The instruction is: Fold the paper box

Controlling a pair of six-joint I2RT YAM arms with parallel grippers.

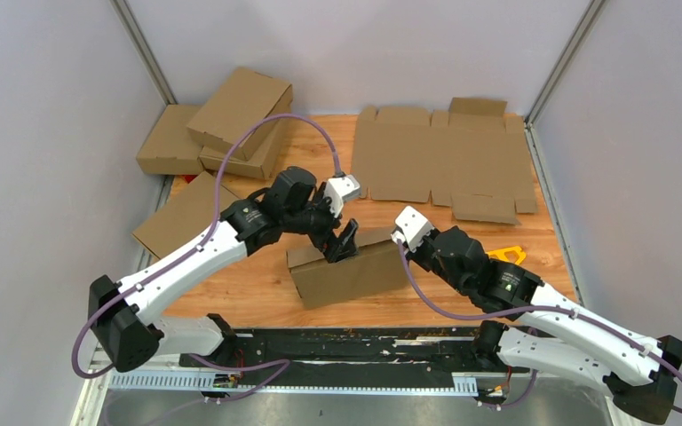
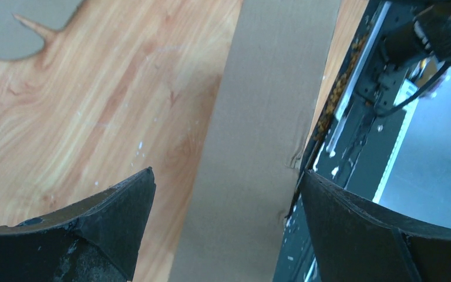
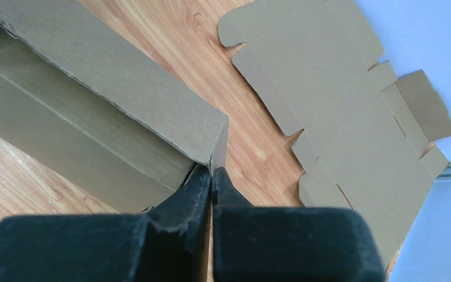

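You have the paper box lying just nearer than the flat cardboard sheet; your left gripper gapes wide astride its wall, holding nothing; your right gripper is closed tight, tips touching the box corner nearest that sheet.

On the counter there is one paper box. Beyond it lies one flat die-cut cardboard sheet. Beyond it to the left are four closed brown boxes, as far as the heap lets me count. Right of it sits one yellow object. Two arms meet at it, each with one gripper: left gripper, right gripper
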